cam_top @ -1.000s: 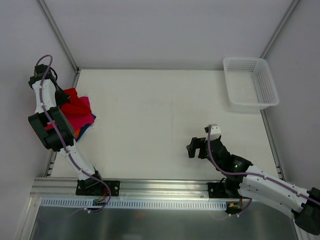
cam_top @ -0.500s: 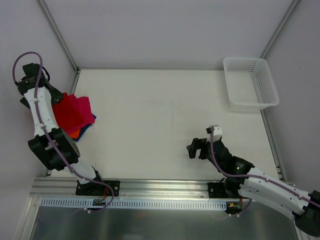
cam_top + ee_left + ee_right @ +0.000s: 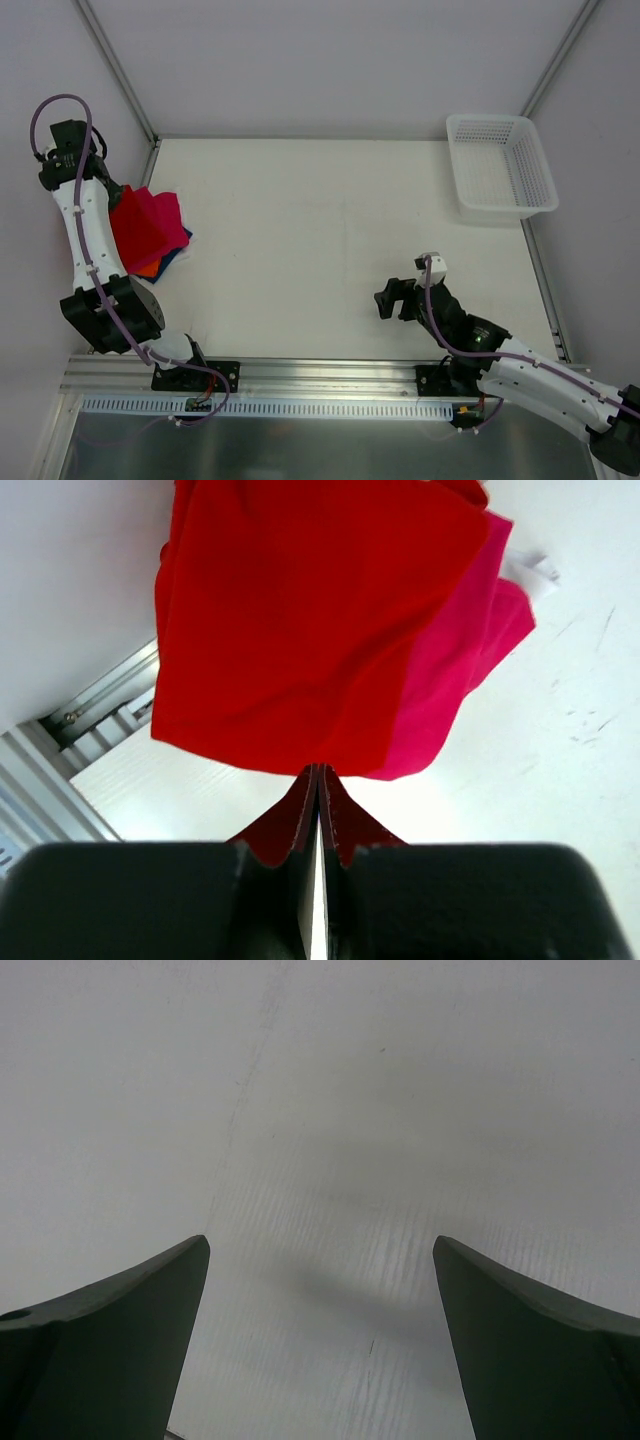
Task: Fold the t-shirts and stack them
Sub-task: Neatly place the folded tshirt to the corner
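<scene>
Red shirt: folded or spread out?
Folded. The red shirt lies as a compact flat square atop the pink shirt at the table's left edge.

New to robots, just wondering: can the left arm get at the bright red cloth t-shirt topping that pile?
Probably yes. The left gripper hangs close by the bright red cloth t-shirt, with nothing between them. Its jaws are shut, so they would have to open first.
</scene>
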You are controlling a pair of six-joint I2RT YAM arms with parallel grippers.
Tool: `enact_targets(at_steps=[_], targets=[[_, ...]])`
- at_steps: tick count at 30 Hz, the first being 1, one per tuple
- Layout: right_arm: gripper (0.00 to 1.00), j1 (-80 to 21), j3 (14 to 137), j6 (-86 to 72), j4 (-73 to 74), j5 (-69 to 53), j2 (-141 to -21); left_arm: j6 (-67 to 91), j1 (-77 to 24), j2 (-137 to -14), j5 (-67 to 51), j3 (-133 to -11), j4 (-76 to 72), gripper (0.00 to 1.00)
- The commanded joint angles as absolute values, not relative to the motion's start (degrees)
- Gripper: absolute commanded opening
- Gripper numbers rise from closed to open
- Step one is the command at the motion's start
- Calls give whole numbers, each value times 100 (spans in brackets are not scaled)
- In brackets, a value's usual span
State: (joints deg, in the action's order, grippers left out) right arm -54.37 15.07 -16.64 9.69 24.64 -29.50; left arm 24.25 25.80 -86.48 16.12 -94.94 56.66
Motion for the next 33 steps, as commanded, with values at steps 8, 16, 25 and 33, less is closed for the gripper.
enact_targets(at_steps=[8, 16, 25, 33], targets=[[99, -5502, 1520, -1802, 1054, 2540, -2821, 3057, 2549, -9316, 2292, -9299, 5695, 0], [99, -5528, 1459, -1925, 853, 2417, -2812, 3498, 2505, -10379, 2681, -8421, 5511, 0], [100, -5546, 1608, -1898, 1002, 2417, -3041, 3331, 2180, -10259, 2362, -8410, 5229, 0], [99, -5572, 1968, -1793, 993, 2435, -3401, 3304, 716, -6906, 2620, -9246, 5203, 0]])
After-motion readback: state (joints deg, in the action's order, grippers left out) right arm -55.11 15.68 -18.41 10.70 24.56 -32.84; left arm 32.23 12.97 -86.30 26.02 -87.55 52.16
